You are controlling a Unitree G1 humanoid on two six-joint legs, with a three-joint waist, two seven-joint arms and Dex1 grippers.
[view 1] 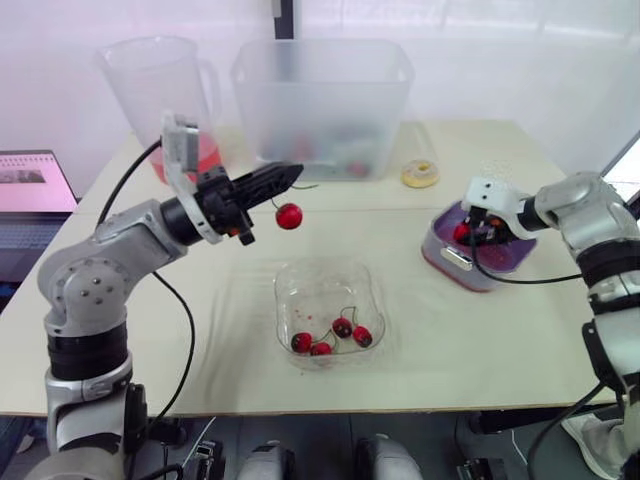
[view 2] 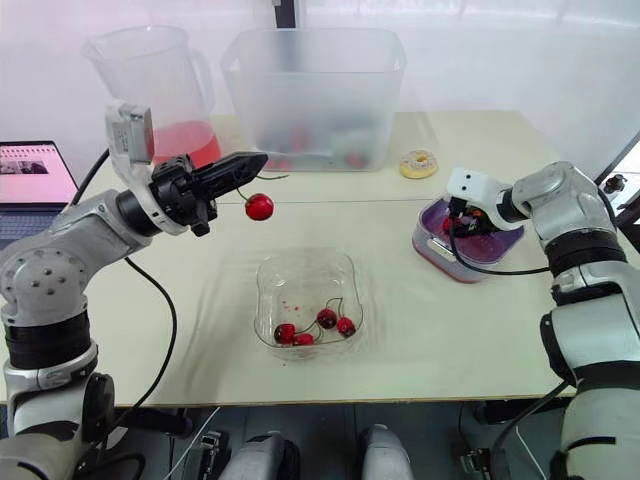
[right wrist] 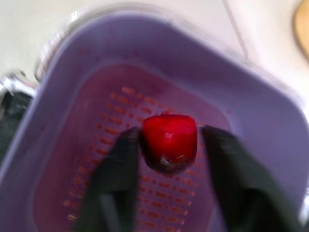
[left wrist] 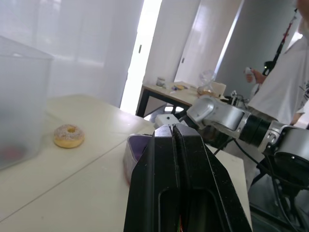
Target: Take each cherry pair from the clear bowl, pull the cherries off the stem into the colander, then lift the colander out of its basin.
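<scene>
Table (view 1: 480, 340) beige, laptop (view 1: 30, 195) L edge; colander (view 1: 515, 255) R side.

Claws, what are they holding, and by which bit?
The left claw pinches a stem, one cherry dangling. The right claw grips another cherry by its sides.

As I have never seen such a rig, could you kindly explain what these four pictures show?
It is a humanoid robot with two arms. Two pictures come from its head camera, one from each wrist. On the table stand a clear bowl of cherries, a purple colander, a pitcher, a tub and a doughnut. The left fingers pinch a stem with a dangling cherry; the right fingers hold a second cherry over the colander.
</scene>
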